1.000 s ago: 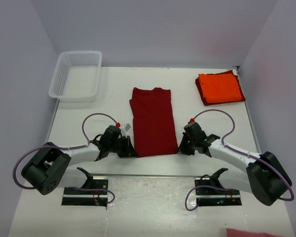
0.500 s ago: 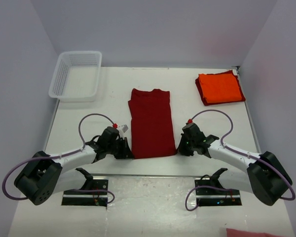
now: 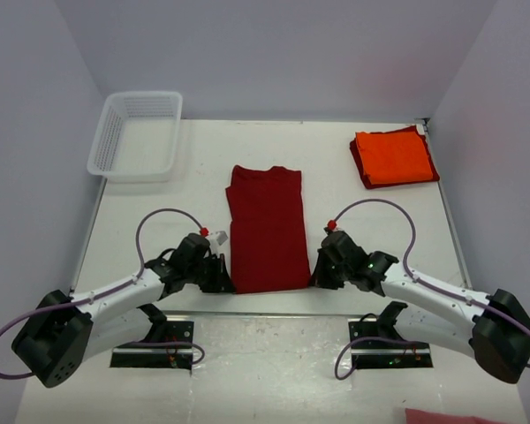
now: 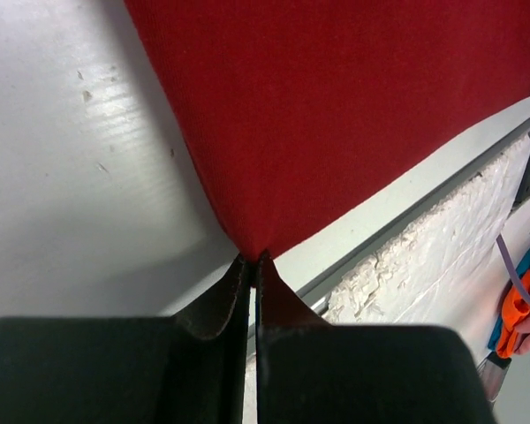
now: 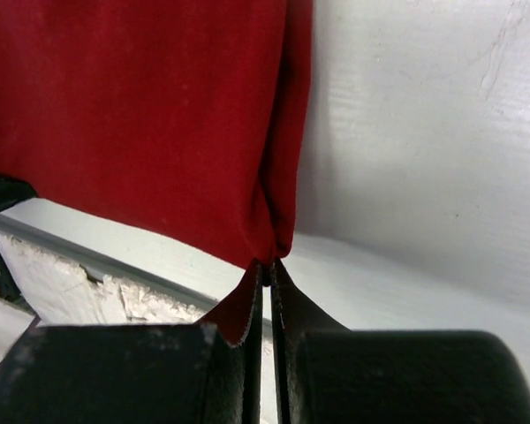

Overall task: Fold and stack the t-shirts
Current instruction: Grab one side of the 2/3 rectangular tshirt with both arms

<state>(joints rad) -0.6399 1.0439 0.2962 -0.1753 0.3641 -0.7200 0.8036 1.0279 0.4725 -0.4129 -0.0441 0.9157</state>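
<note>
Pinching the near left corner of the dark crimson t-shirt point(image 3: 267, 231) in the left gripper point(image 3: 228, 281), clamped down to a sliver on the fabric. Matching it on the other side with the right gripper point(image 3: 318, 277), squeezed just as narrow on the near right corner. From the left wrist view, black fingertips point(image 4: 221, 296) pressed flat together, with a peak of red cloth drawn right into the seam between them. Same story from the right wrist: a doubled fold of red gathered into the closed tips, casting a soft shadow on the white table point(image 3: 159, 230) beside it. Stretched lengthwise down the middle of that table, folded into a long narrow panel, collar end far, hem end near, held taut between both arms reaching in low from left and right. Over at the far right corner, folded square and neat, the bright orange t-shirt point(image 3: 393, 156), resting on top of a dark red cloth point(image 3: 357, 161) showing only at its edges. At the far left corner, well apart from all of it, the white mesh basket point(image 3: 115, 141).
</note>
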